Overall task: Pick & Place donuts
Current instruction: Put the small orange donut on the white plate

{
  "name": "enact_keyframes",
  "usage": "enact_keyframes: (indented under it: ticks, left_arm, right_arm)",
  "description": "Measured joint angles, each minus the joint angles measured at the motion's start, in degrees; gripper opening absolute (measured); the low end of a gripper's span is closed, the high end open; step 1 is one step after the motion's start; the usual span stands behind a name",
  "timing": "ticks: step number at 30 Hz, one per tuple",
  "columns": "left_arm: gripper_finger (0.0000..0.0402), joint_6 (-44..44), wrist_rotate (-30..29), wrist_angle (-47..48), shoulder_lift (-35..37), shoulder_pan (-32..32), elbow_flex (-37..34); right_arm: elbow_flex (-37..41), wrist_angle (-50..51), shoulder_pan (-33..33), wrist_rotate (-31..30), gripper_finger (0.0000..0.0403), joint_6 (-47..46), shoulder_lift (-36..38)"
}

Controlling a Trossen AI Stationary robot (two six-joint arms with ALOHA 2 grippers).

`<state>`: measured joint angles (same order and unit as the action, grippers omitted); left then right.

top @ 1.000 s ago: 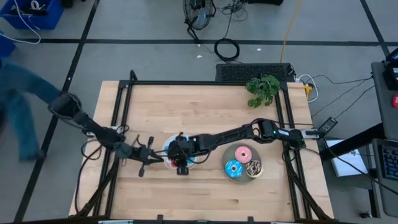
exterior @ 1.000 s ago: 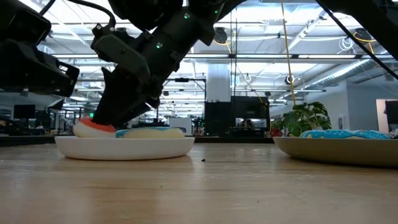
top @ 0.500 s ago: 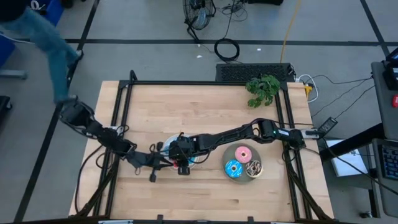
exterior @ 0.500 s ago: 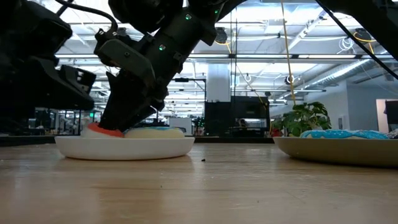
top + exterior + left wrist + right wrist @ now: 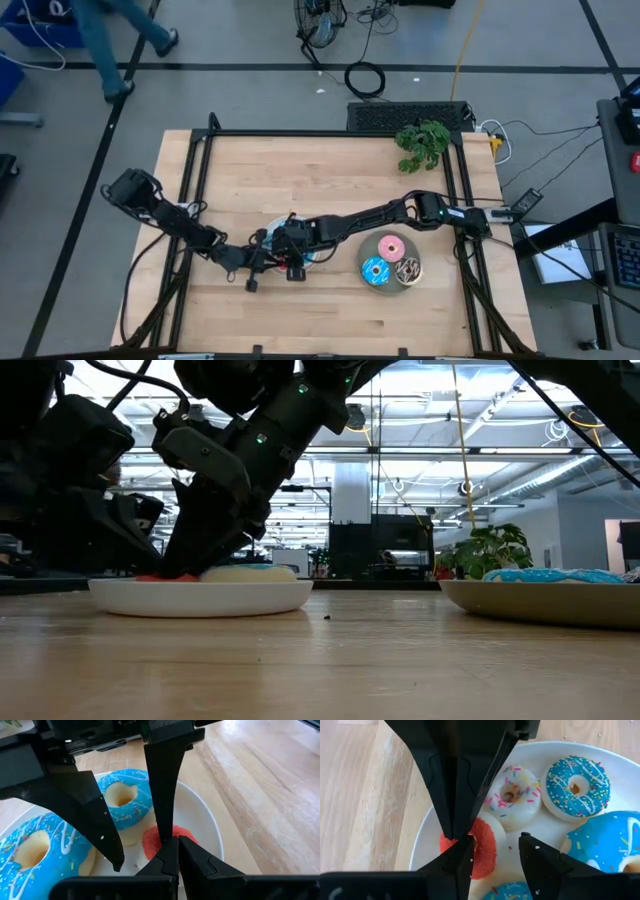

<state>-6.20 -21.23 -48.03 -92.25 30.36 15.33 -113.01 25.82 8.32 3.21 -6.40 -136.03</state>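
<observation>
red donut [image 5: 479,849] on white plate [image 5: 427,845] straddled by parted right jaws [image 5: 495,851], not yet clenched, left jaws [image 5: 176,851] shut empty alongside; three donuts already on grey plate [image 5: 388,282], several left.

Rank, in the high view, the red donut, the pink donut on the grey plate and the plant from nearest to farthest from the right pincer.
1. Red donut, on the white plate, right at the right pincer.
2. Pink donut, on the grey plate toward the table's right.
3. Plant, at the table's far right corner.
</observation>
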Motion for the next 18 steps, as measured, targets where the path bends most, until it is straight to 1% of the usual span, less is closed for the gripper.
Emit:
enact_keyframes:
  ticks: [9, 11, 13, 15, 18]
  left_arm:
    - [0.0019, -0.36, 0.24, 0.02, 0.04, -0.03, 0.0]
    - [0.0019, -0.3, 0.34, 0.2, 0.0, -0.03, 0.0]
    - [0.0019, 0.12, 0.32, 0.09, 0.0, -0.08, 0.0]
    - [0.0019, 1.08, 0.32, -0.12, 0.0, -0.08, 0.0]
    - [0.0019, 4.57, 0.34, -2.73, 0.23, 0.07, 0.0]
  right_arm:
    - [0.13, 0.88, 0.3, -0.08, 0.0142, 0.0, 1.9]
    - [-0.1, -0.82, 0.39, -0.03, 0.0142, -0.02, 2.62]
    - [-0.1, 0.51, 0.45, -0.03, 0.0142, -0.02, 3.55]
    - [-0.09, -0.07, 0.48, -0.01, 0.0142, -0.08, 3.64]
    - [0.11, 2.3, 0.76, 0.03, 0.0141, 0.07, 5.48]
